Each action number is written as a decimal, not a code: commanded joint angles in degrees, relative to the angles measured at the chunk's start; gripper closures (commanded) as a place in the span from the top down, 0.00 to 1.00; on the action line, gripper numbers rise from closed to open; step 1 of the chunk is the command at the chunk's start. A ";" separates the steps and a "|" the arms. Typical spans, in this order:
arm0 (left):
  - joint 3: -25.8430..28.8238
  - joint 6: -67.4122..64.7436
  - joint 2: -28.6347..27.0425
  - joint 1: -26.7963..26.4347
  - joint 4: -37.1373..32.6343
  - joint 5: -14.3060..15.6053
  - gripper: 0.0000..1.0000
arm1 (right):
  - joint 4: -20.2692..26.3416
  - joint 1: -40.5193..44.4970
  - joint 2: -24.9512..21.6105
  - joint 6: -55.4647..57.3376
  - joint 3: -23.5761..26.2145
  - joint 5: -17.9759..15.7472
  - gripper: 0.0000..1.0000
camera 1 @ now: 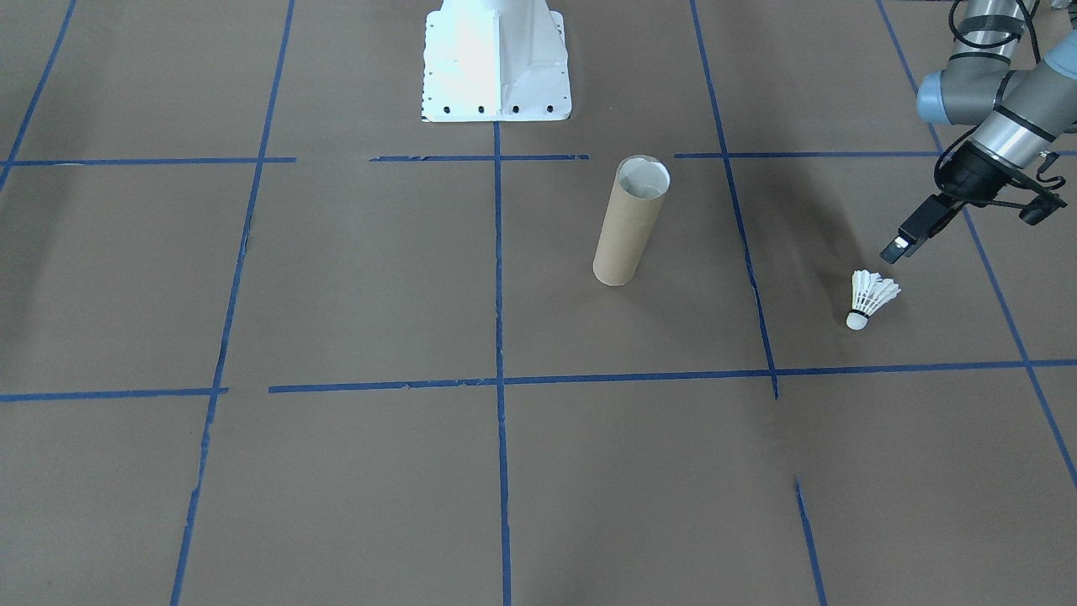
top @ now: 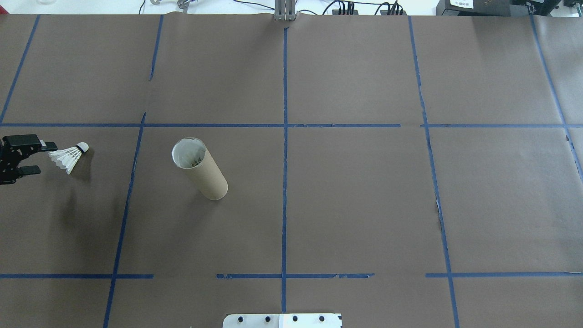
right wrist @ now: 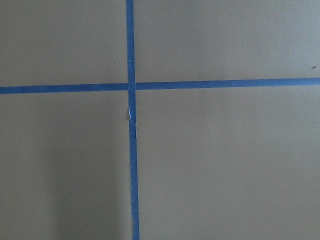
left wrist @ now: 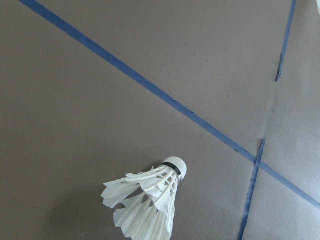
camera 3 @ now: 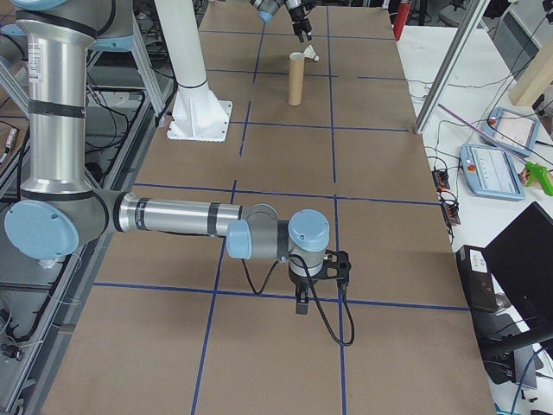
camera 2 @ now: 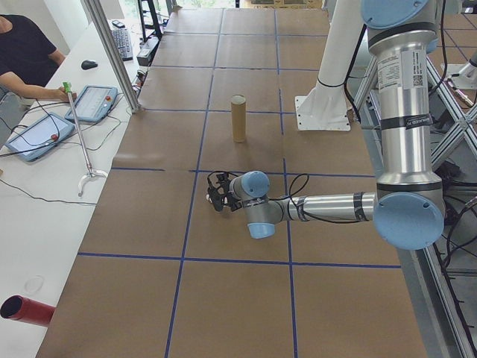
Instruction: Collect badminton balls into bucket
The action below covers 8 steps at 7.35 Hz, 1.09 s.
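The badminton ball (camera 1: 871,296) is a white feather shuttlecock lying on its side on the brown table cover, cork tip pointing away from the robot; it also shows in the overhead view (top: 69,156) and the left wrist view (left wrist: 150,200). My left gripper (top: 46,158) hovers just behind its feather skirt, open, its fingers apart and holding nothing; one finger (camera 1: 899,246) shows from the front. The bucket (camera 1: 627,223) is a tan cardboard tube standing upright toward the table's middle (top: 200,168). My right gripper (camera 3: 302,303) hangs low over a tape crossing far from both; whether it is open or shut I cannot tell.
The white robot base (camera 1: 496,59) stands at the table's robot-side edge. Blue tape lines (top: 284,136) grid the brown cover. A person (camera 2: 30,52) sits at a side bench with tablets beyond the far edge, where a metal post (camera 2: 112,52) rises.
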 commanded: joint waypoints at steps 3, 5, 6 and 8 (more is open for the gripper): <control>2.03 -4.07 -1.88 4.67 -0.33 7.27 1.00 | 0.00 0.00 0.00 0.00 0.00 0.00 1.00; 4.04 -3.89 -3.46 4.67 -0.33 7.27 0.94 | 0.00 0.00 0.00 0.00 0.00 0.00 1.00; 4.84 -3.72 -3.82 4.67 -0.42 7.27 0.87 | 0.00 0.00 0.00 0.00 0.00 -0.09 1.00; 5.11 -3.63 -4.00 4.67 -0.42 7.27 0.65 | 0.00 0.00 0.00 0.09 0.00 0.00 1.00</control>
